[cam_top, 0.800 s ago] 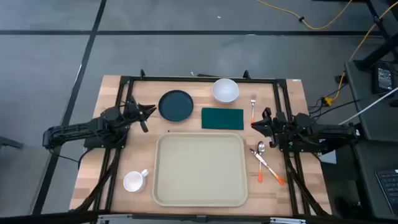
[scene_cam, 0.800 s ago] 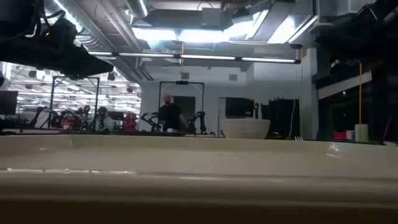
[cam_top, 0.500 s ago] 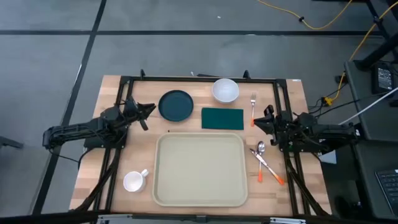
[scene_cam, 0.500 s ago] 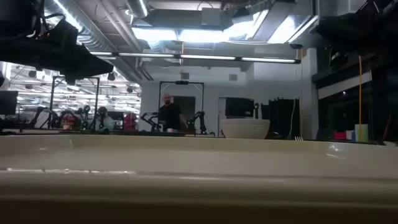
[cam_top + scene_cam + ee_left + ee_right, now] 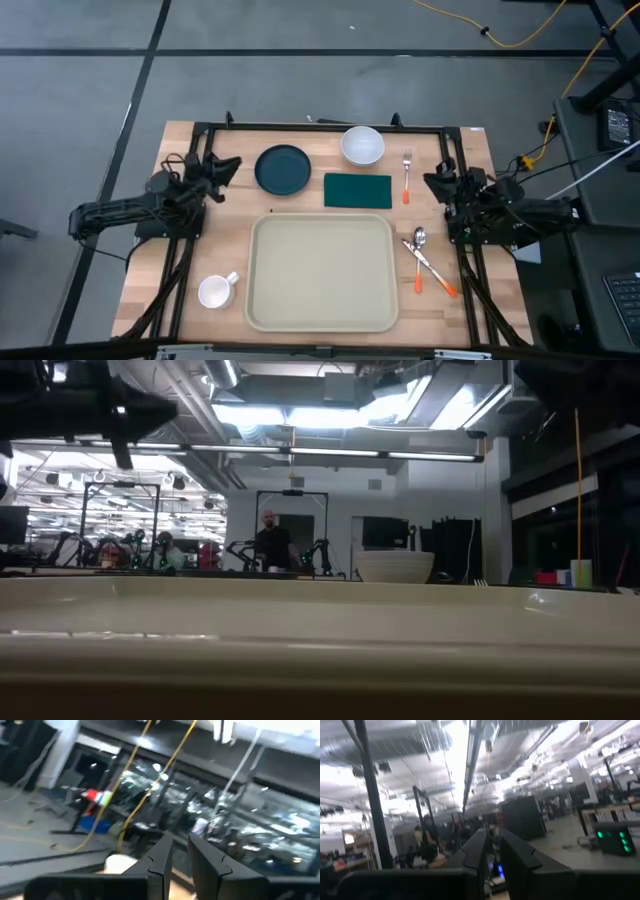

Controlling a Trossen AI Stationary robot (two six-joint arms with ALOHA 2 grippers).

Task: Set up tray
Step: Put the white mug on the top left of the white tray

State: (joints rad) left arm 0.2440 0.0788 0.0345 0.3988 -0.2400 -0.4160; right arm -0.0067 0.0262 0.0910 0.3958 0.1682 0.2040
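On table point(image 5: 180, 310): one tray point(image 5: 320, 272), one plate point(image 5: 283, 169), one bowl point(image 5: 362, 145), one mug point(image 5: 216, 291).

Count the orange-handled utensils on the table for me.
3: a fork right of the green napkin, and a spoon crossed with another utensil right of the tray.

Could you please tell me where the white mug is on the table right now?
In the high view, the white mug stands on the table's left side, just left of the tray's near corner, apart from it.
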